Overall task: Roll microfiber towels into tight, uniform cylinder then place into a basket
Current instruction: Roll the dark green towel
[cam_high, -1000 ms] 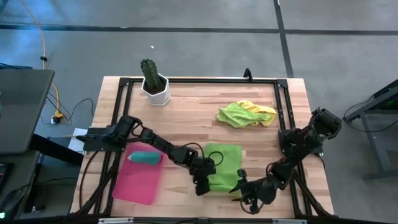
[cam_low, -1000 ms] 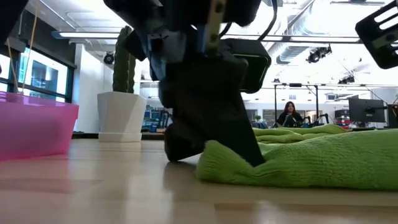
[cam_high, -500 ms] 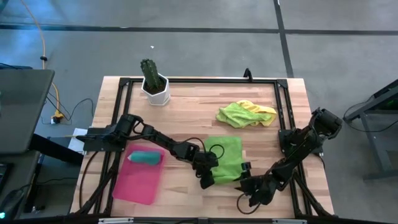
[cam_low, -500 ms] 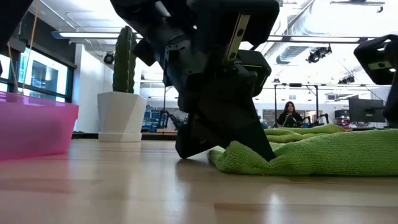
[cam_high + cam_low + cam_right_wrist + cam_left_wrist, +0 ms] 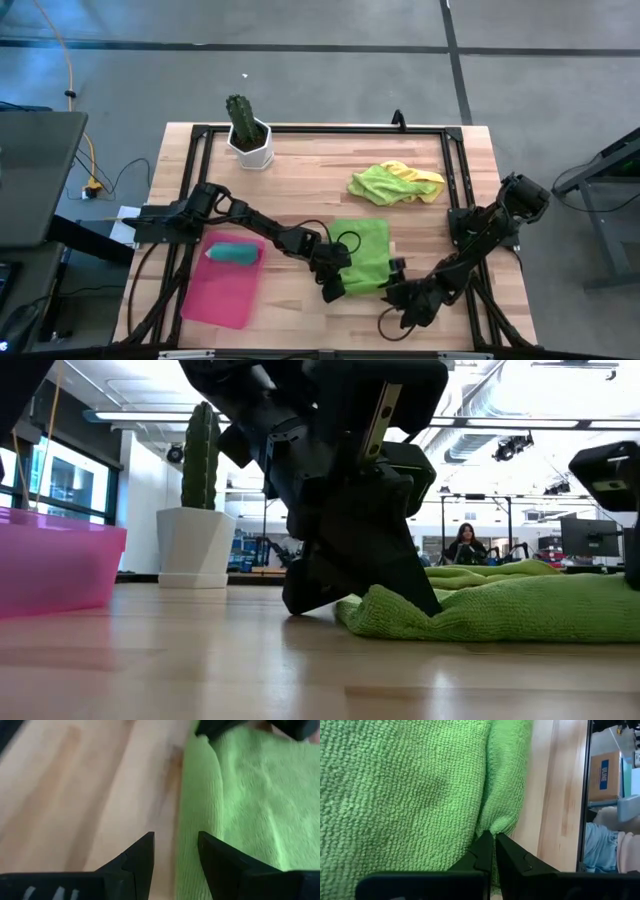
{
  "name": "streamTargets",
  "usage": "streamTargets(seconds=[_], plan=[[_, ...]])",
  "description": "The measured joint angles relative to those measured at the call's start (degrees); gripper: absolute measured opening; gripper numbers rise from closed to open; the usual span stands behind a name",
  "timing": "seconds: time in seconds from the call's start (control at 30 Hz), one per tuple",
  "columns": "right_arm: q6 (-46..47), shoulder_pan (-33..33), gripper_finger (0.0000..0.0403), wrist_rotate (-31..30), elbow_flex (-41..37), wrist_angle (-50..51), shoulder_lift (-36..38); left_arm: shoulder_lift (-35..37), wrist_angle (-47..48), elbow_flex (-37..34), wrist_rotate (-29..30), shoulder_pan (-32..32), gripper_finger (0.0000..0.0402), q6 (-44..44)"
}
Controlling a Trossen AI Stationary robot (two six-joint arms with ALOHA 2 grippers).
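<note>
A green towel [image 5: 362, 252] lies spread on the wooden table, near its front edge. My left gripper [image 5: 334, 287] is shut on the towel's near left corner. My right gripper [image 5: 396, 292] stands open just over the towel's near right edge [image 5: 196, 825]; I cannot tell whether it touches the cloth. The pink basket [image 5: 222, 296] sits at the near left, with a rolled teal towel [image 5: 233, 253] at its far end. A lime green and a yellow towel [image 5: 394, 183] lie crumpled together at the far right. My left gripper pinches the green towel's near left corner [image 5: 493, 827] between its two fingers, where the edge is folded over and bunched. The fingers [image 5: 405, 595] slant down onto it from the table's left. The corner is puckered at the fingertips, and the towel's other parts lie flat on the table.
A white pot with a cactus [image 5: 248, 136] stands at the far left. A black frame [image 5: 330, 128] runs around the table top. Bare wood lies between the green towel and the crumpled pair, and in front of the basket.
My right gripper has come from the near edge toward the green towel's near right corner, sinking and tipping down. My left gripper has drawn the towel's near left corner a little toward the table's far side, bunching it. Neither gripper's opening has changed.
</note>
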State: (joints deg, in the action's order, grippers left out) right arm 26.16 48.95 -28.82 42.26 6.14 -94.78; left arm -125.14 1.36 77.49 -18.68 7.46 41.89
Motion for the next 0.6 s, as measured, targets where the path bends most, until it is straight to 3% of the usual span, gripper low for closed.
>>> streamTargets(seconds=[0.37, 0.6], plan=[[1.3, -2.7, 0.0145, 2.8, 0.1, 0.6, -3.3, 0.0, 0.0, 0.0, -0.6, 0.0, 0.0005, 0.0], [7.8, -2.8, 0.0134, 3.2, 0.2, 0.3, -4.3, 0.0, 0.1, 0.0, -0.7, 0.0, 0.0005, -0.7]])
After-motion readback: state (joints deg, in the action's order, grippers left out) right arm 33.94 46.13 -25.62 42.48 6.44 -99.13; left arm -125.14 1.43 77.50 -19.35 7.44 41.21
